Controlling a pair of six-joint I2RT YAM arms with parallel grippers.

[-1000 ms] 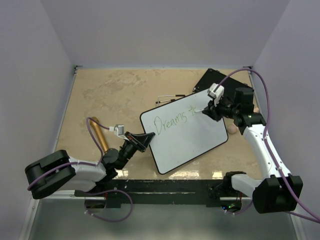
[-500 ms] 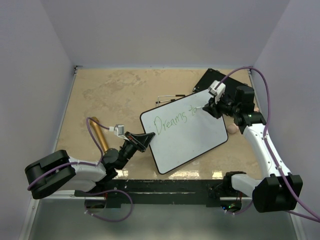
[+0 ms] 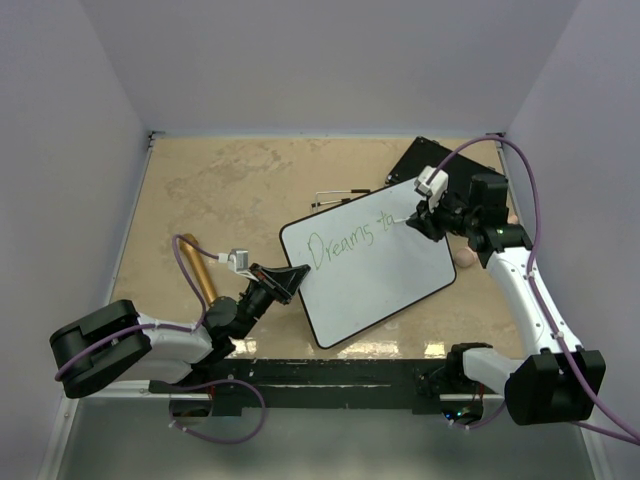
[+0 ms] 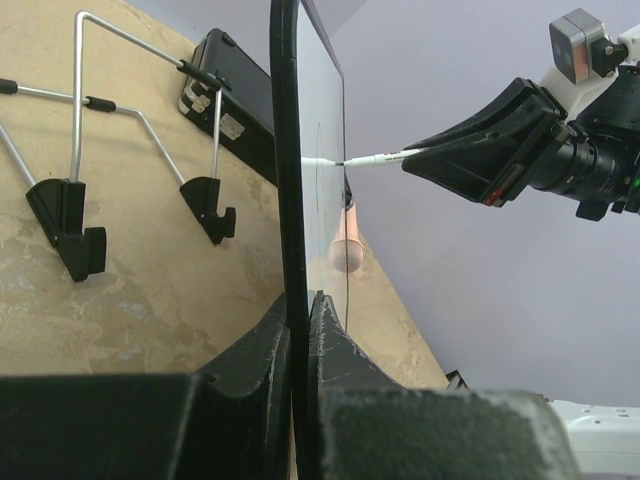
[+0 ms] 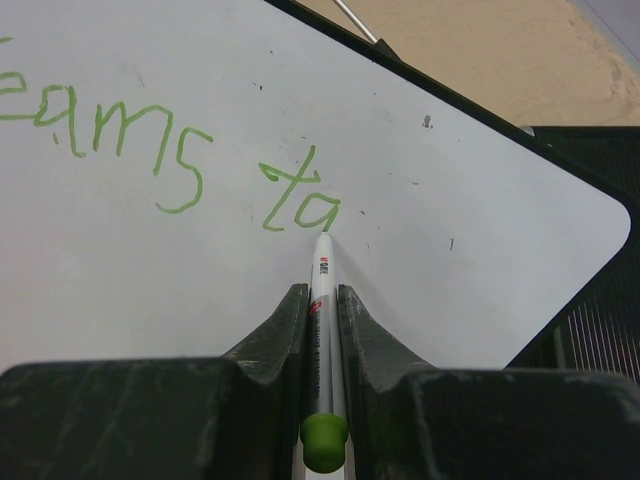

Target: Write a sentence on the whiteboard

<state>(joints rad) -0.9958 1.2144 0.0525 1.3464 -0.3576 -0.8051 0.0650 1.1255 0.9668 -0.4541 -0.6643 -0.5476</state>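
My left end effector (image 3: 285,280) is clamped on the near-left edge of the whiteboard (image 3: 370,265). The whiteboard sits askew in the middle of the surface (image 3: 220,190), its far corner over a black board (image 3: 420,160). My right end effector (image 3: 420,222) pinches a green marker (image 5: 322,290), its tip touching the whiteboard at the end of "Dreams ta". If my left grip slips, the whiteboard could shift and smear the stroke. Pressing too hard could make the tip skid. Compared with a second ago, the letter after "t" is now drawn.
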